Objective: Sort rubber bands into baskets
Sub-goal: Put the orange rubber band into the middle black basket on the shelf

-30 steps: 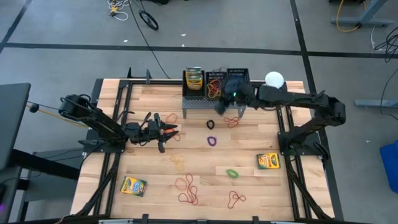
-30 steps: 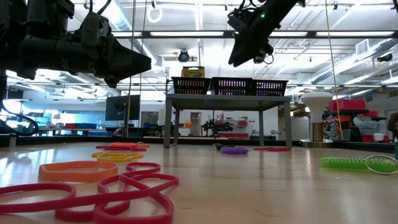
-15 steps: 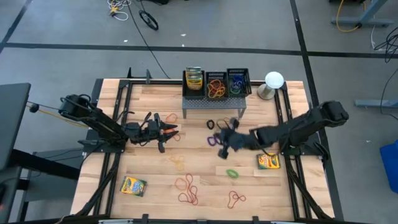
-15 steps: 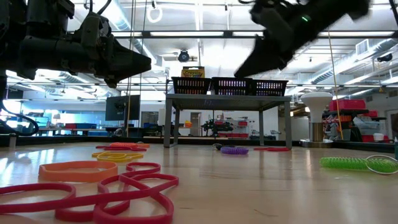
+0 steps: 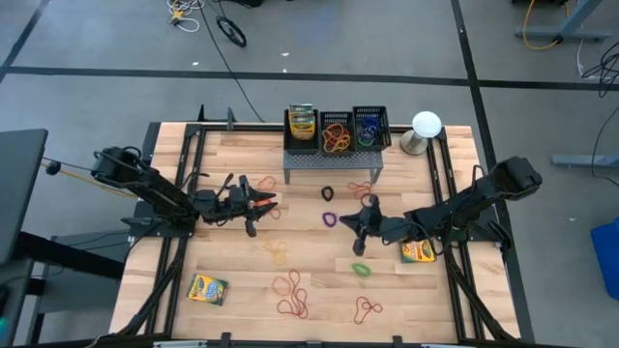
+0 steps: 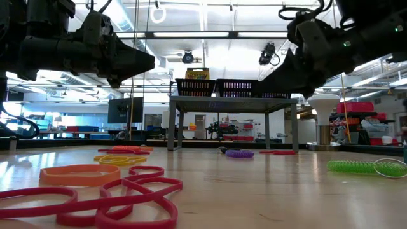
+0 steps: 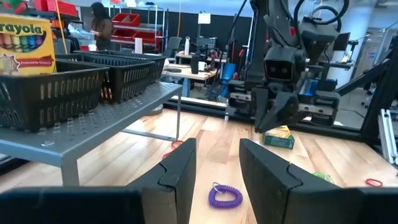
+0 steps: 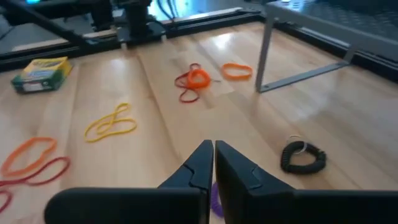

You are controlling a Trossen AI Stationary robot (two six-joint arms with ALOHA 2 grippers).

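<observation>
Down from the baskets [image 5: 351, 130] swings the right gripper [image 5: 360, 221], fingers pinched shut over the purple band [image 5: 331, 219], while the left gripper [image 5: 263, 204] waits half-open, empty.

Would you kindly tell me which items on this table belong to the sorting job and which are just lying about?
Part of the job:
- rubber bands loose on the table
- baskets on the grey stand

Just lying about:
- crayon boxes
- grey stand
- white lamp
</observation>
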